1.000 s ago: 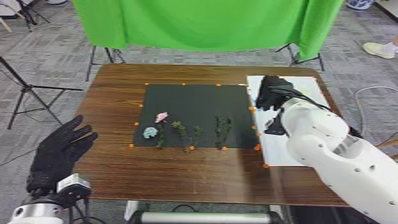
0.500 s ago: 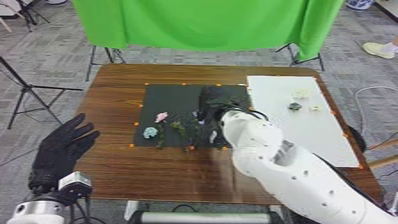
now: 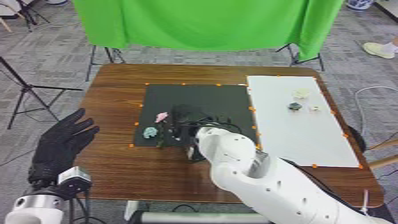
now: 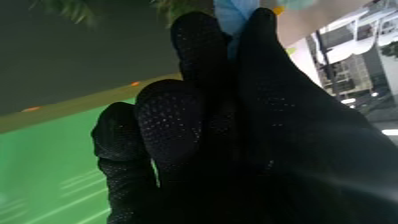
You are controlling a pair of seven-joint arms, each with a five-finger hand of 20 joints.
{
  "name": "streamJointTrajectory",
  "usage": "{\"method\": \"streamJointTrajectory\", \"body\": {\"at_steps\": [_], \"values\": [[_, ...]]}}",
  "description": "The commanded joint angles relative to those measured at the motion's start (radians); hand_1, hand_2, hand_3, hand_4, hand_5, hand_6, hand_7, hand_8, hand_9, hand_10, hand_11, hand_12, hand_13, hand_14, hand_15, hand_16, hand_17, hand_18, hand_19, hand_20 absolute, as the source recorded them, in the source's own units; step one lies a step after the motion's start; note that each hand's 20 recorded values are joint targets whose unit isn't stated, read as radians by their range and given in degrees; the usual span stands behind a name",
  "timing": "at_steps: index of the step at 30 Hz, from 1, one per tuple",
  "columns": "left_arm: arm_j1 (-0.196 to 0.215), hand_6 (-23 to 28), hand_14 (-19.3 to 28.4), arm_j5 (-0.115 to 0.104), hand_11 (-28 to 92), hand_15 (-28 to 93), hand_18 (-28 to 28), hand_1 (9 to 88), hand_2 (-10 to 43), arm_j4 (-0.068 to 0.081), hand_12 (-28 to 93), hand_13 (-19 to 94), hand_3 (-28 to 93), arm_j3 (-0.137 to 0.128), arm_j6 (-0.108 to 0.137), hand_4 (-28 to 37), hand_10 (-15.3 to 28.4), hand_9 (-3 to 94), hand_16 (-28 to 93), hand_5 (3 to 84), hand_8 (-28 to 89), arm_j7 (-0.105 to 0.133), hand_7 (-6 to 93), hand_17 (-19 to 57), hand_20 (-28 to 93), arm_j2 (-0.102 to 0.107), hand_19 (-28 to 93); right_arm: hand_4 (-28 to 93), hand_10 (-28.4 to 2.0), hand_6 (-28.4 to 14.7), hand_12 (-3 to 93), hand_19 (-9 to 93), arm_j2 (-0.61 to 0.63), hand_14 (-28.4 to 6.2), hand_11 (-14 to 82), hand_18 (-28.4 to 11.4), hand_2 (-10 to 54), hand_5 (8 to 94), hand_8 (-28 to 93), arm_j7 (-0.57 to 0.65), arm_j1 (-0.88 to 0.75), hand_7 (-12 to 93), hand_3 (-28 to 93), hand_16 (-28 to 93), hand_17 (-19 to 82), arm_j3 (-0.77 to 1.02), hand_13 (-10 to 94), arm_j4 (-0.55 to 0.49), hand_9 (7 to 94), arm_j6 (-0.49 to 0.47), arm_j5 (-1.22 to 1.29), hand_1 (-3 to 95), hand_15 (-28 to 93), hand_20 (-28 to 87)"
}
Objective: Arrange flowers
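With the right hand (image 4: 169, 115) now moved from the white sheet (image 3: 306, 145) to the black mat's (image 3: 200, 92) near half, another pick seems due; its grip I cannot tell. The left hand (image 3: 64, 142) is spread over the table's (image 3: 115, 175) left edge. Toward the mat's near-left corner lie a light blue flower (image 3: 150, 132), then a pink flower (image 3: 161, 117); three small blooms (image 3: 295, 106) lie toward the sheet's right edge.

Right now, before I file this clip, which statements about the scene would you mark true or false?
1. The right hand is over the black mat. True.
2. The white sheet lies left of the black mat. False: it lies to the right.
3. Something light blue is between the right hand's thumb and a finger. True.
4. The pink flower is on the white sheet. False: it is on the black mat.
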Motion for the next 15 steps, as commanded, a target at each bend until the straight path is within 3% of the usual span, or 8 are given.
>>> {"method": "streamJointTrajectory", "body": {"at_steps": [1, 7, 15], "values": [[-0.005, 10.5, 26.4, 0.002, 27, 49, 23.3, 24.5, 6.0, 0.011, 9, 25, 81, 0.005, -0.015, -21.3, 19.8, 34.8, -9, 38.3, -10, -0.003, 13.7, -10.7, -2, -0.001, 57, -28, -11.9, -0.6, 23.7, 93, -0.022, -8.8, 24.1, -22.1, -9.5, 84.6, 4, 0.013, 0.086, 21, 82, 15, 40, -0.081, 74, 0.058, 89.7, 0.072, 0.000, 50.8, 77, 52], [-0.007, 10.5, 26.5, 0.002, 27, 49, 23.3, 24.5, 6.0, 0.010, 9, 25, 81, 0.006, -0.009, -21.1, 20.0, 34.9, -9, 38.3, -10, -0.001, 13.7, -10.7, -2, 0.002, 57, -28, -11.8, -0.5, 23.5, 93, -0.001, -8.8, 24.3, -22.1, -9.5, 84.6, 4, 0.038, 0.119, 21, 82, 15, 40, -0.113, 74, 0.062, 89.6, 0.129, -0.014, 50.7, 77, 51], [-0.025, 10.5, 26.5, 0.002, 27, 49, 23.4, 24.5, 6.0, 0.017, 9, 25, 81, 0.017, -0.019, -21.2, 19.9, 34.8, -9, 38.3, -10, 0.000, 13.7, -10.7, -2, 0.008, 57, -28, -11.7, -0.6, 23.6, 93, 0.001, -8.8, 24.6, -22.1, -9.5, 84.6, 4, 0.094, 0.228, 21, 82, 15, 40, -0.201, 74, 0.142, 89.6, 0.185, 0.013, 50.6, 77, 51]]}}
